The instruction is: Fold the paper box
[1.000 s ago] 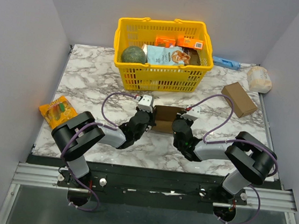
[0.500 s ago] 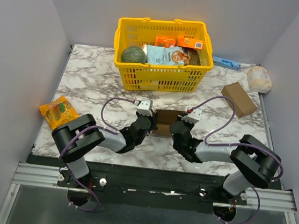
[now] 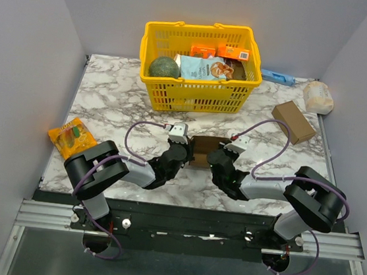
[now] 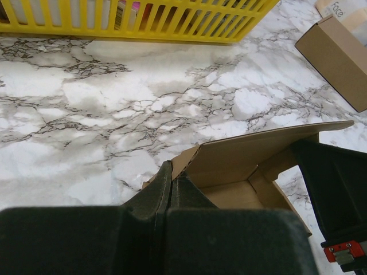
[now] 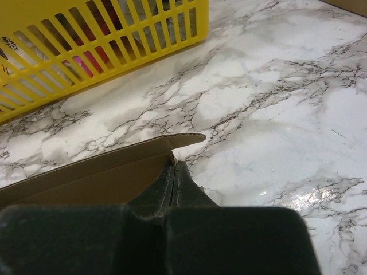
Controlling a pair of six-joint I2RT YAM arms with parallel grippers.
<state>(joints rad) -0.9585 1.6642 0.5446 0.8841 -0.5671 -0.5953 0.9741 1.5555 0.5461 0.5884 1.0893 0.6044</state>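
Two tools, the left gripper [image 4: 171, 172] and the right gripper [image 5: 174, 166], pinch opposite walls of the paper box [image 3: 203, 149], their wrists covering its ends from above, with the yellow basket [image 3: 195, 96] near behind it.

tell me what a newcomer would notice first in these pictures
The bright yellow plastic basket, packed full at the back of the white marble table, grabs attention first. In front of it, the black left gripper and right gripper meet mid-table, each shut on an opposite edge of the thin brown cardboard paper box.
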